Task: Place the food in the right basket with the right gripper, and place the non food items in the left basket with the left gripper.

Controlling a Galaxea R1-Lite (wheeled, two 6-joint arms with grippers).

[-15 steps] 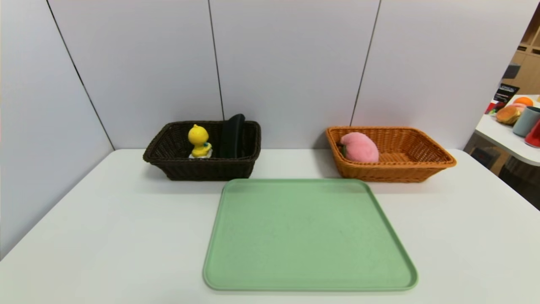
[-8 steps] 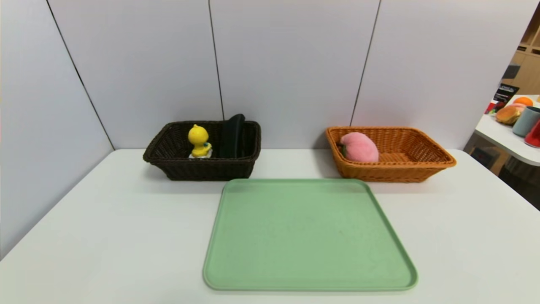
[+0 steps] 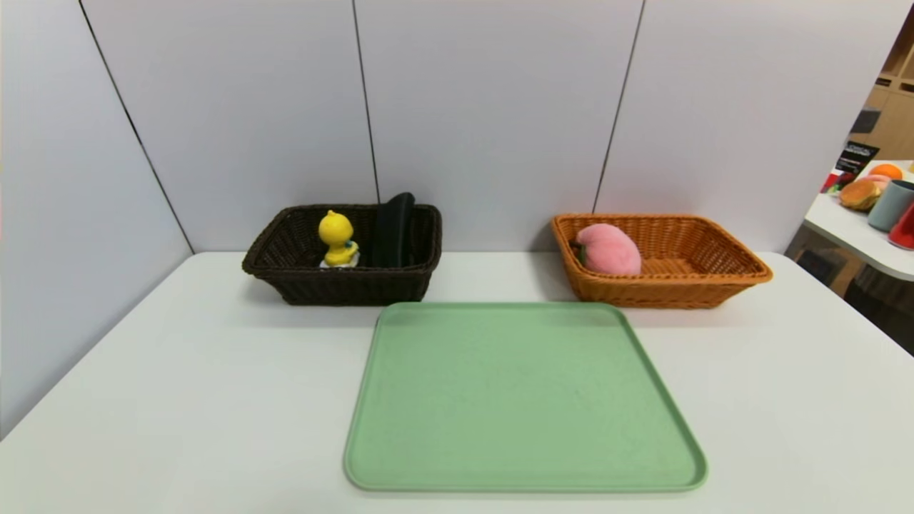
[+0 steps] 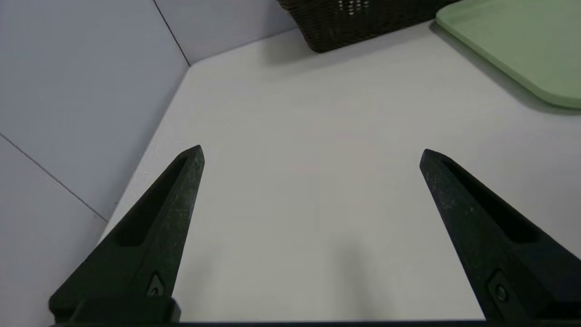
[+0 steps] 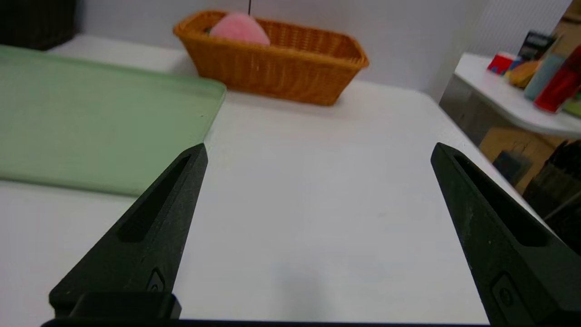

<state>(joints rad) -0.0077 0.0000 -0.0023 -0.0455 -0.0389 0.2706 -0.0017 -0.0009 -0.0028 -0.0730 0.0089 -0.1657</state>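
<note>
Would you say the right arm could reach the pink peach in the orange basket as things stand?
Probably yes. The right tool is open over bare table, and the peach sits exposed above the orange basket rim, with nothing standing between them.

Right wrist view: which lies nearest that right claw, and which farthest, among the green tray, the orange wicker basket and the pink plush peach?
From the open right gripper:
1. Flat green tray, beside one finger.
2. Orange-tan woven wicker basket, beyond the tray's corner.
3. Pink plush peach, inside the basket's far end.
</note>
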